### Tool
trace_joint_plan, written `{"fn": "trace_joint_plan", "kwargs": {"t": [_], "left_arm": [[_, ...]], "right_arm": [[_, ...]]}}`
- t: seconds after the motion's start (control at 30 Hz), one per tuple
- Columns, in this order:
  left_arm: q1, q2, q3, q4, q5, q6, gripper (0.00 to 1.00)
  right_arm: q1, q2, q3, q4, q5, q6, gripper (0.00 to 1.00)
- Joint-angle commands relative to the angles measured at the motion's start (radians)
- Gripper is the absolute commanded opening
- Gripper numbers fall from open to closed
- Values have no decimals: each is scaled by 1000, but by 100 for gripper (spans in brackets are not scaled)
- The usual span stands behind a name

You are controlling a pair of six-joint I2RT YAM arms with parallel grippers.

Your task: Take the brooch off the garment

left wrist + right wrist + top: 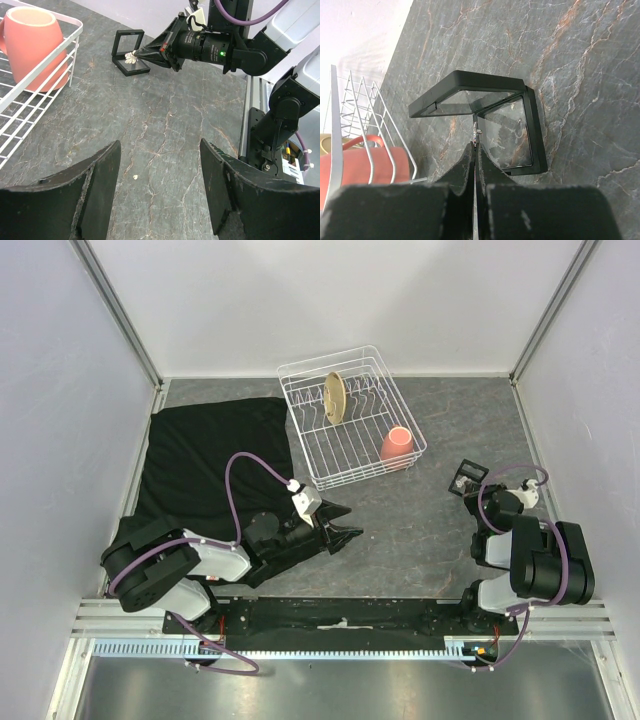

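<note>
Over the open black frame (536,125), right gripper (141,51) is pinched on the brooch (131,56), probably to drop it in; left gripper (159,160) sits spread, idle.

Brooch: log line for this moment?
brooch: off garment, pinched in right gripper | position: at open black frame | left gripper: open, empty

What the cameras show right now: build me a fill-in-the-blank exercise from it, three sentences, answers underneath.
1. The right gripper, jaws shut, pinches the ____ beside the open black frame.
2. The pink cup sits inside the white wire ____.
3. The left gripper hangs over the table with its jaws ____.
Missing words: brooch; rack; open.
</note>
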Motion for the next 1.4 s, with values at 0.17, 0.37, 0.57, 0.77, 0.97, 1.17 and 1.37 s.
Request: {"fn": "trace_joint_plan", "kwargs": {"t": [0.17,0.37,0.57,0.77,0.97,1.17,1.37], "left_arm": [[1,6,9,164,26,-30,70],[1,6,9,162,31,-29,70],[1,1,9,159,35,-27,70],[2,4,13,159,43,-26,70],[2,-26,21,129,52,-29,71],[4,-155,208,-361,136,-30,71],[13,-379,352,-870,46,-119,71]], "right_arm": [[-6,29,44,58,1,14,0],[-4,34,78,-23,20,14,8],[3,6,88,-91,52,7,18],[8,-23,76,-117,67,3,25],[25,-197,68,-274,109,-77,32],[25,-475,173,-794,201,-123,52],[60,-598,356,-1247,210,-244,66]]}}
